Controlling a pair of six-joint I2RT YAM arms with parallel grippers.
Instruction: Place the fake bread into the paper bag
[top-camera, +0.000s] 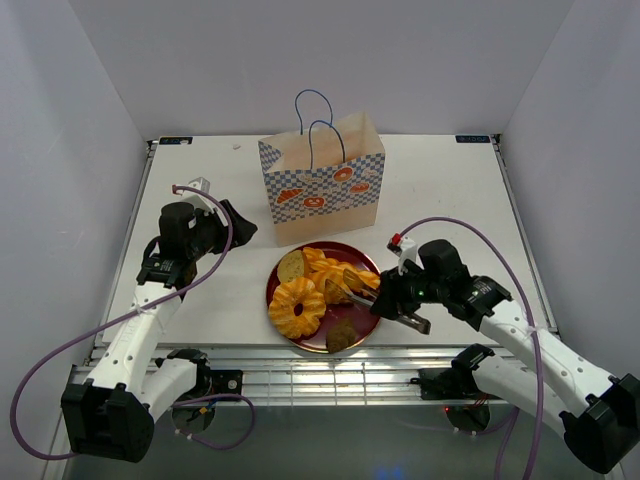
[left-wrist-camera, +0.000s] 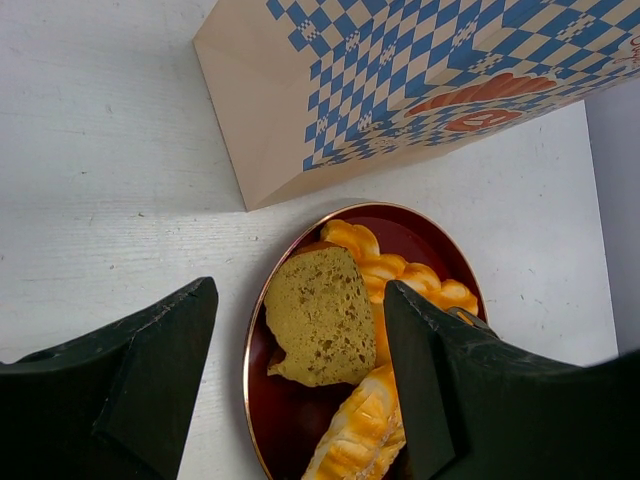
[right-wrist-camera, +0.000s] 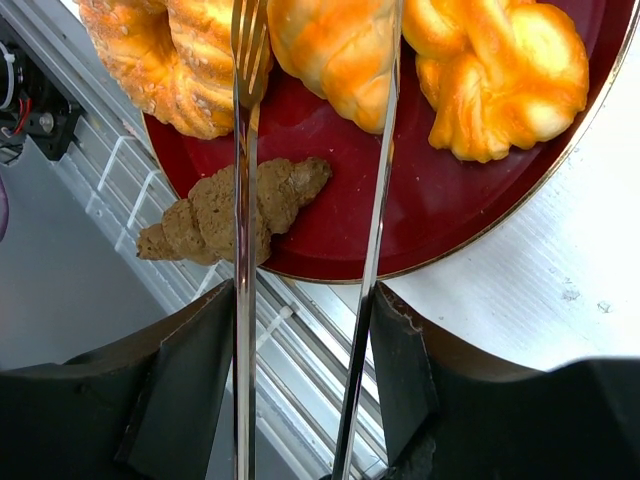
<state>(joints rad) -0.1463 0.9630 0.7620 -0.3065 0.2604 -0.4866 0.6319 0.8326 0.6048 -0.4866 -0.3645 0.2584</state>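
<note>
Right gripper (right-wrist-camera: 300, 300) clamped on silver tongs (right-wrist-camera: 243, 150), blades apart, straddling an orange piece of fake bread (right-wrist-camera: 330, 50); contact unclear. Wrist view only: brown croissant (right-wrist-camera: 200, 215) under one blade, near red plate (right-wrist-camera: 430, 190) rim. Overhead: paper bag (top-camera: 325, 190) upright beyond the plate; left gripper (left-wrist-camera: 300, 295) spread, empty, beside the bag.

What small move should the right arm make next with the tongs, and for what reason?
Probably close the right pincer a little, so that the tongs it holds squeeze the orange pastry, which appears to lie between their open arms on the red plate. Nothing is gripped yet, and the paper bag stands just behind the plate.
</note>
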